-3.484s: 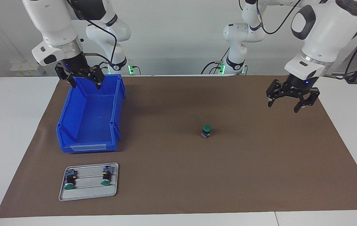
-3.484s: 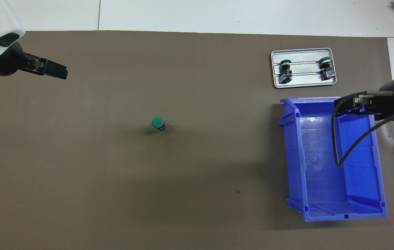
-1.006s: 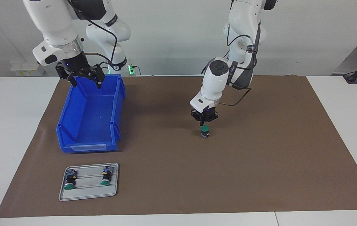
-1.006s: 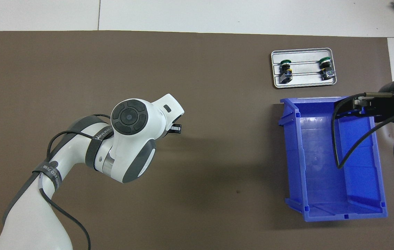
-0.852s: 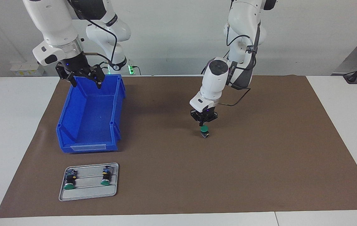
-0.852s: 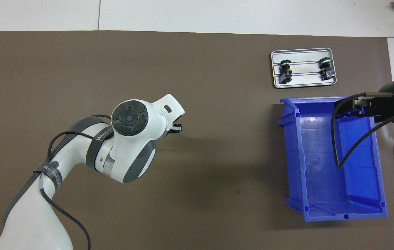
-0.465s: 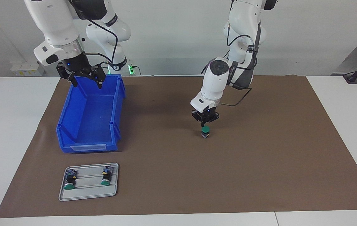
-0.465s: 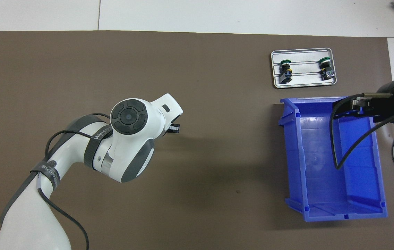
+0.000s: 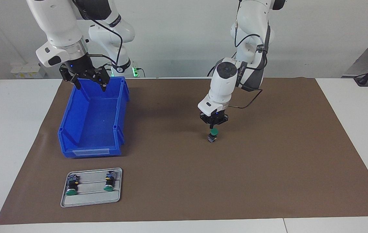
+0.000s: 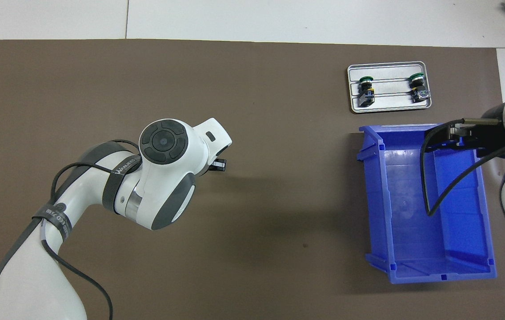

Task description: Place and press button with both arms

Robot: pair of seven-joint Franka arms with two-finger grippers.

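The button (image 9: 213,134) stands upright on the brown mat (image 9: 268,155) near the table's middle, green cap up. My left gripper (image 9: 213,127) points straight down over it, shut, with nothing held. Its tips sit right at the cap's top; I cannot tell whether they touch. In the overhead view the left arm's wrist (image 10: 168,178) hides the button. My right gripper (image 9: 88,82) hangs open over the end of the blue bin (image 9: 74,110) farthest from the robots, and its arm waits there (image 10: 454,135).
The blue bin (image 10: 374,200) is empty, at the right arm's end of the table. Farther from the robots lies a grey tray (image 9: 90,199) (image 10: 390,103) with two lookalike buttons (image 9: 71,188) (image 9: 109,185) on their sides.
The left arm swung in from its end of the table and came down shut over the button. In the last half second it rose a little. The right arm barely moved.
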